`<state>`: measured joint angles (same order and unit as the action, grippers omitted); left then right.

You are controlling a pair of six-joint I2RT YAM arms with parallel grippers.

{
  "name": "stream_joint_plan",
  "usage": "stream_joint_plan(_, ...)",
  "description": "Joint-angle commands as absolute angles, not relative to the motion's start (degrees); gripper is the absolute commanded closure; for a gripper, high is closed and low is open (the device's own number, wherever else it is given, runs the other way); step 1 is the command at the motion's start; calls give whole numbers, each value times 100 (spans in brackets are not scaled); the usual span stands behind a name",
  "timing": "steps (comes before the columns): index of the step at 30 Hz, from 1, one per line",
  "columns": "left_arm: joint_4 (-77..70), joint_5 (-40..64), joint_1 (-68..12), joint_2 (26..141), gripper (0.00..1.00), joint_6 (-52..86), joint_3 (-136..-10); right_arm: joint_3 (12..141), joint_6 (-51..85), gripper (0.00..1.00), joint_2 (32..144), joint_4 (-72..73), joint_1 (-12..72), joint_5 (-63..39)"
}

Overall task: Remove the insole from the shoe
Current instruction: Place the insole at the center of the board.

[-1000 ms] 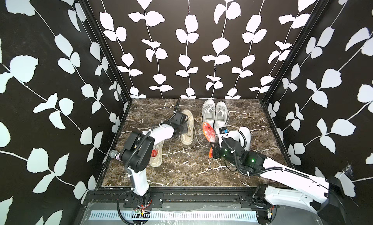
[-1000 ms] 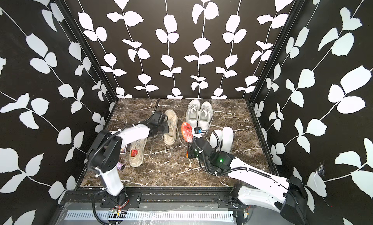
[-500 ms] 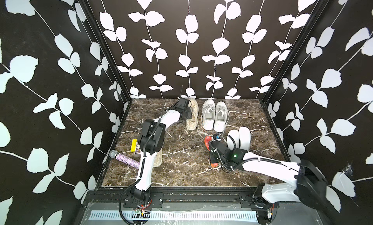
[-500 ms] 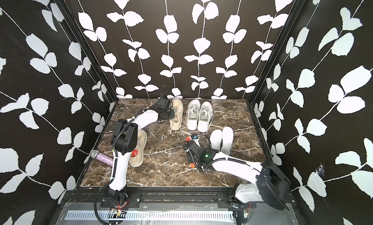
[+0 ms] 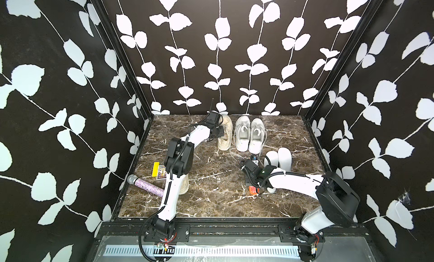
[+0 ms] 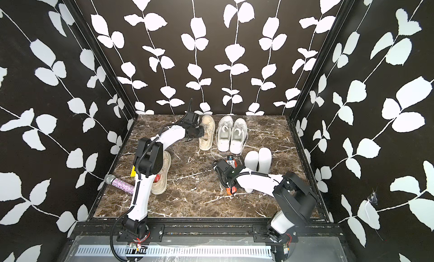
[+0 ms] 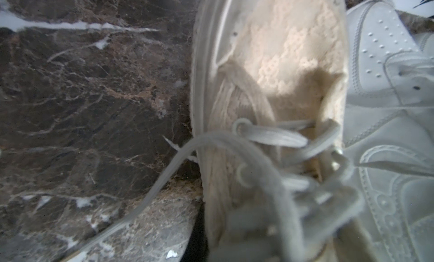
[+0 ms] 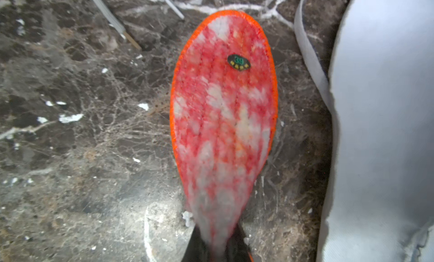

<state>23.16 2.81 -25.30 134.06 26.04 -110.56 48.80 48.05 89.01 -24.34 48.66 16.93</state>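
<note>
On the brown marble-patterned tabletop (image 5: 211,202), a beige lace-knit sneaker with grey laces (image 5: 226,137) is met at the side of its opening by the left gripper (image 5: 218,132). Those jaws are nearly closed, though the left wrist view is filled with blurred laces and lace fabric. A pair of white leather sneakers (image 5: 249,136) is set just beside that shoe, on the side away from the left jaws. A second beige sneaker (image 6: 163,174) is seen much nearer the robot than those jaws, partly hidden by the left arm, with something red in its opening. Two white foam insoles (image 5: 279,158) are laid side by side just beside the right gripper (image 8: 217,248). The red-and-white mottled fabric insole with an orange stitched edge (image 8: 223,103) is found outside every shoe, lying on the marble. Its middle is pinched between the right jaws, which are drawn in tight on it, and the rest is stretched out ahead of and behind them, apart from the nearer white insole. A glittery purple microphone with a silver head (image 5: 145,184) and a small yellow card packet (image 5: 157,170) are seen far from both pairs of jaws, by the left arm's lower links.
</note>
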Motion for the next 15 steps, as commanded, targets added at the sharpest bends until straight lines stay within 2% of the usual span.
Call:
stream_joint_plan(1, 2131, 343, -2516, 13321, 83, 2829, -11205, 4988, 4903, 82, 8924, -2611, 4834, 1749)
stream_joint_plan(11, 2116, 201, -2509, 12911, 68, 3010, -10803, 4942, 4623, 40, 8362, -2794, 4831, 1805)
stream_joint_plan(15, 2403, 44, -2514, 12666, 61, 2943, -10716, 4890, 4503, 30, 8024, -2872, 4834, 1749)
